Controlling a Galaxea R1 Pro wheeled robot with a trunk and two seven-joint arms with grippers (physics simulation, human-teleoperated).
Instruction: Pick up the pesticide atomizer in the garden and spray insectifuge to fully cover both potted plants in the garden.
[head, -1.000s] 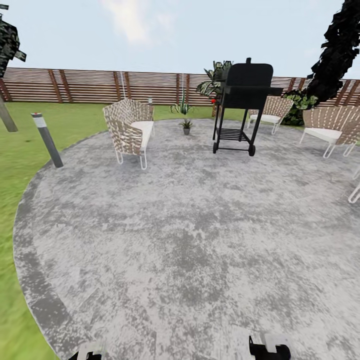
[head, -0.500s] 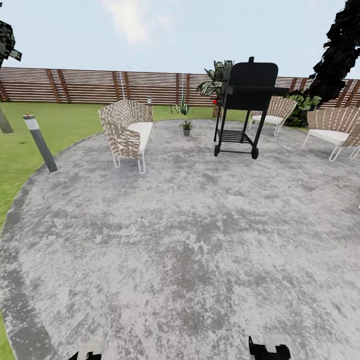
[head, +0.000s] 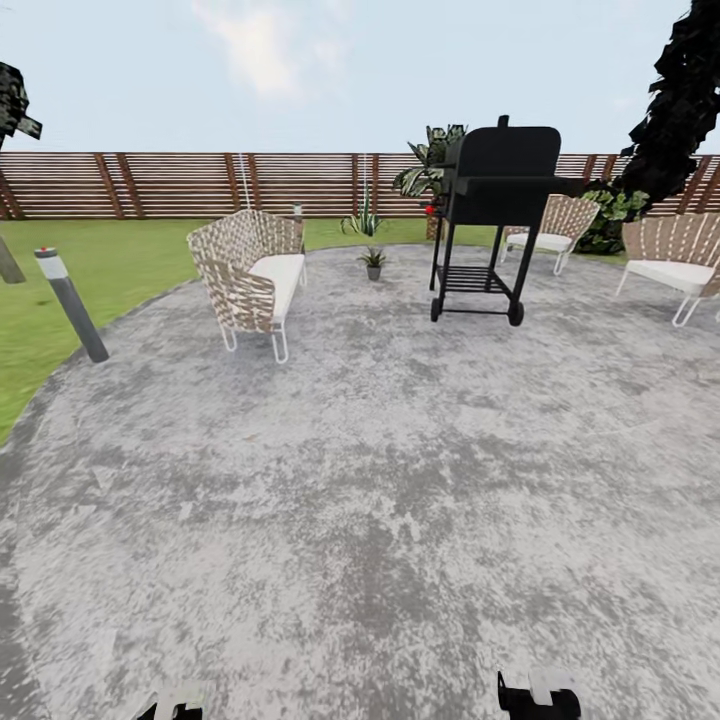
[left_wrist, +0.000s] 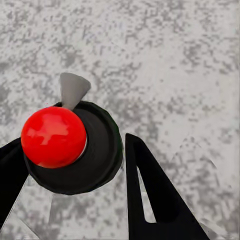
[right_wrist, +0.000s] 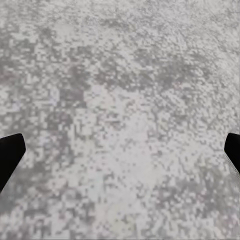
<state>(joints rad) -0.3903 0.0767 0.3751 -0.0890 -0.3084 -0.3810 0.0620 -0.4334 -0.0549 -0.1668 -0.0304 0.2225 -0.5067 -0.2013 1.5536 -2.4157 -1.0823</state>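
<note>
In the left wrist view my left gripper (left_wrist: 75, 145) is shut on the pesticide atomizer (left_wrist: 97, 150), a dark round bottle with a red ball cap and a grey nozzle, held above the grey patio. My right gripper (right_wrist: 122, 150) is open with bare paving between its fingers. In the head view, both grippers peek in at the bottom edge, left gripper (head: 170, 708) and right gripper (head: 538, 695). One potted plant (head: 373, 262), small in a grey pot, stands far ahead on the patio (head: 360, 480) between a woven chair and a grill.
A woven chair (head: 250, 280) stands ahead left and a black grill on wheels (head: 490, 215) ahead right. More woven chairs (head: 670, 262) sit at the right. A bollard lamp (head: 68, 303) stands on the lawn's edge at left. A spiky agave (head: 363, 215) and the brown fence (head: 200, 183) lie behind.
The whole view has shifted: the camera has moved forward onto the patio, so the lawn edge and bollard slid left and the chair and grill look slightly nearer. Both grippers keep their places in the picture.
</note>
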